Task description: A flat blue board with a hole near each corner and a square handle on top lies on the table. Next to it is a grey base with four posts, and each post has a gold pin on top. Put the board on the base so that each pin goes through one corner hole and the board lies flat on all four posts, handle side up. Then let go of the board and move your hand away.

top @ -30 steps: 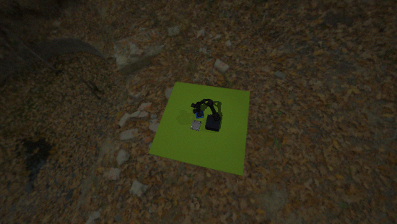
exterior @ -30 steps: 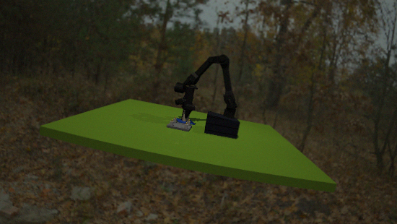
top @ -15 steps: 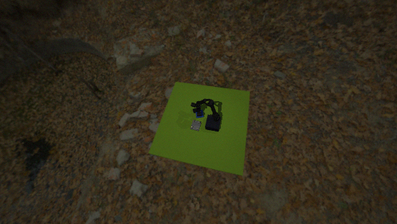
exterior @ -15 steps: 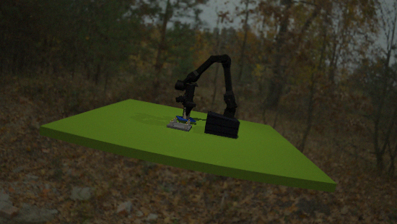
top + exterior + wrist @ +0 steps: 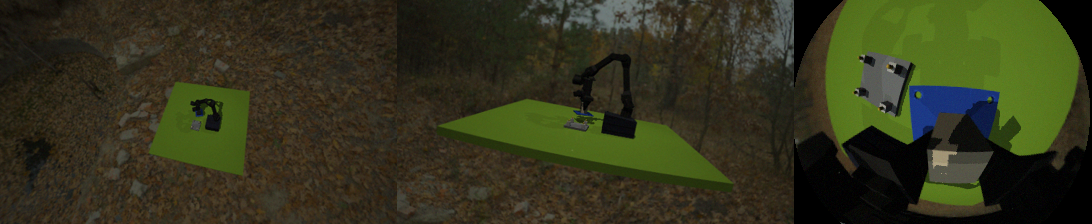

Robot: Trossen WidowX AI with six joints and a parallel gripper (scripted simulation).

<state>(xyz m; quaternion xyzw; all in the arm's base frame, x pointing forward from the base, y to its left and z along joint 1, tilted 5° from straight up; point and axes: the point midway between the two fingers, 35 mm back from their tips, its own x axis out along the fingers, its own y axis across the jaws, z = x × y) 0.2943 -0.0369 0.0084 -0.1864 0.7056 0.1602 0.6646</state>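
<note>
Board (image 5: 199, 115) (image 5: 577, 113) (image 5: 949, 100): up off the table (image 5: 216, 155) (image 5: 577, 152) (image 5: 1034, 75), beside the base (image 5: 195, 125) (image 5: 575, 126) (image 5: 886, 82) and not yet over it. Held by the handle (image 5: 582, 107) (image 5: 961, 167) in the gripper (image 5: 198, 111) (image 5: 584, 109) (image 5: 952, 132), with fingers closed on both sides. Next, probably, to carry across above the pins (image 5: 572, 118) (image 5: 889, 66), turn to match, and only then lower. Looks turned relative to the base in the wrist view; if lowered like that, likely to catch the rims of the holes (image 5: 918, 94) on pins and rest crooked. If carried too low, could clip a post (image 5: 895, 68) and twist in the grip, or shove the base aside. Hard to check the near corners, hidden behind handle and fingers. If released with just some pins through, liable to stay tilted; if pulled away before opening fully, liable to lift off again.
</note>
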